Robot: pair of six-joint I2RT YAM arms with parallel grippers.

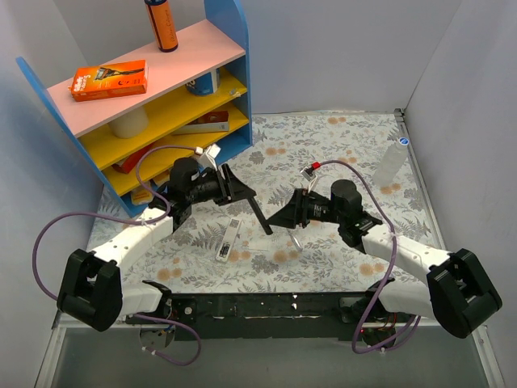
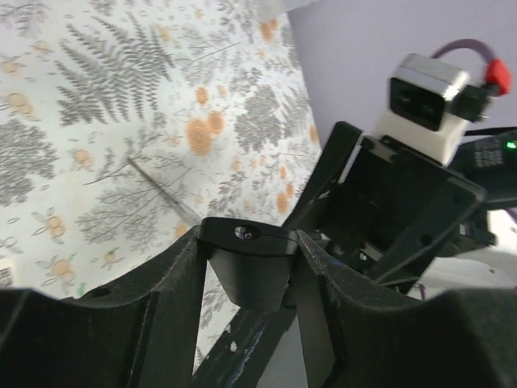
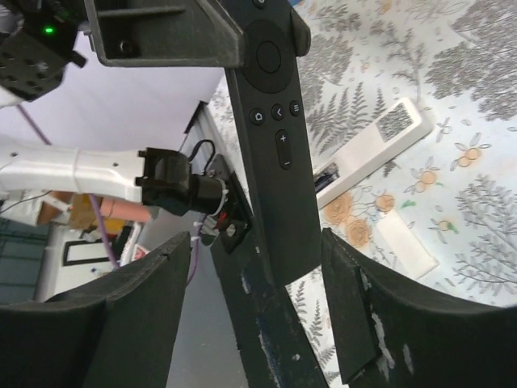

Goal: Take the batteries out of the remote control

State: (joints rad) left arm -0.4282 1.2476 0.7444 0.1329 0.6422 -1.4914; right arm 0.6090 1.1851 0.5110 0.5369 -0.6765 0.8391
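A long black remote control (image 1: 260, 214) hangs tilted over the table. My left gripper (image 1: 241, 191) is shut on its top end (image 2: 249, 242). In the right wrist view the remote's button face (image 3: 275, 153) runs down between the fingers of my right gripper (image 3: 257, 242). That gripper is open, with a gap only on the left of the remote's lower end. From above, my right gripper (image 1: 280, 217) sits just right of that end. A white remote (image 1: 230, 236) lies flat on the fern-print table. Batteries show in the white remote's open compartment.
A flat white strip (image 3: 408, 242) lies beside the white remote (image 3: 376, 145). A thin grey rod (image 1: 297, 241) rests on the table below my right gripper. A blue shelf unit (image 1: 230, 48) stands at the back left. A clear bottle (image 1: 389, 166) stands at the right wall.
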